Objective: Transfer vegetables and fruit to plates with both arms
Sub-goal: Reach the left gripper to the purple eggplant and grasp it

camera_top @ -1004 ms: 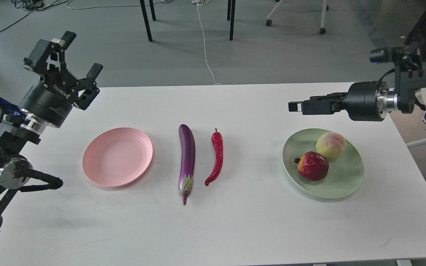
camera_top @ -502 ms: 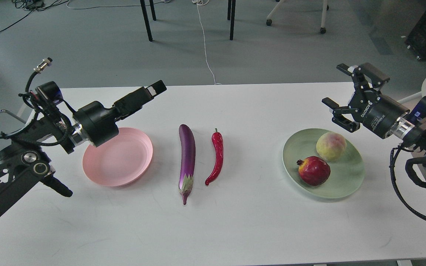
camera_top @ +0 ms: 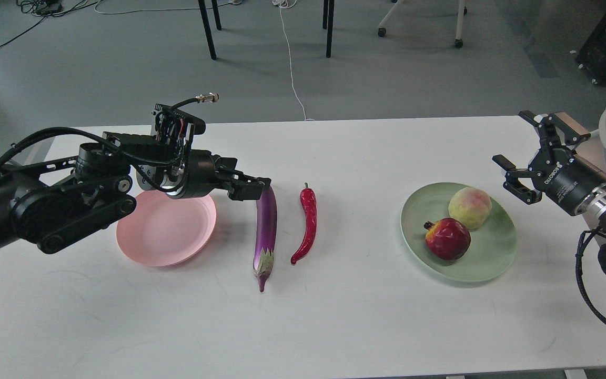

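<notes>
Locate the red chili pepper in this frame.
In the head view, the red chili pepper lies on the white table near its centre, just right of the eggplant, with the green plate farther right.

You have a white desk [camera_top: 334, 326] filling the lower view. Beyond it at twelve o'clock, black chair legs [camera_top: 205, 26] stand on grey floor [camera_top: 413, 79], with a white cable [camera_top: 290, 58] trailing toward the desk's far edge.
</notes>
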Robot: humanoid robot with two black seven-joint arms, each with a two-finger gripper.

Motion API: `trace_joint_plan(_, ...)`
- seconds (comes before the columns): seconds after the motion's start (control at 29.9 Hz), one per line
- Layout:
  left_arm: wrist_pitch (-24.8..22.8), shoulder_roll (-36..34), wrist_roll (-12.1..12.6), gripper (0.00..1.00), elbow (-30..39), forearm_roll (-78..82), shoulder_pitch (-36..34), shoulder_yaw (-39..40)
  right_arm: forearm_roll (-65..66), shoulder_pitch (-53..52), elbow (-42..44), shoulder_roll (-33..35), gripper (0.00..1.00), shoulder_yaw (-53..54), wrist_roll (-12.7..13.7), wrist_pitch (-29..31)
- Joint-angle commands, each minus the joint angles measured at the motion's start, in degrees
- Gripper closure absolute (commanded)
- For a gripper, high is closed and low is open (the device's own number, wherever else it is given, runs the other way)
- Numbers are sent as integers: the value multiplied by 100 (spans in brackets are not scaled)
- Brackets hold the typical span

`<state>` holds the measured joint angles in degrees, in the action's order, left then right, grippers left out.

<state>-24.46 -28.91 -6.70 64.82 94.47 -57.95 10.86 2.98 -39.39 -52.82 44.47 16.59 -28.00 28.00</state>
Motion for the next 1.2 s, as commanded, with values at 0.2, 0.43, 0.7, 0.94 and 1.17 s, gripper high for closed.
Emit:
trace_joint_plan(0.2,-138,904,388,1,-821,-368,-6,-75,1,11,-1,9,2,20,0,0)
trace_joint_plan(0.43,-120,1072,415,1,-1147,-341,74,-127,1,37,-9,36,2,20,0,0)
trace_joint_plan(0.7,-112,1081,432,1,-1156,-341,302,-128,9,90,-1,1,2,11,0,0)
trace_joint_plan(0.94,-85,1098,503,1,-1191,-350,487,-119,18,143,-1,1,2,2,0,0)
trace_joint_plan(1.17,-59,1300,511,3,-1191,-350,495,-119,27,178,8,-8,2,2,0,0)
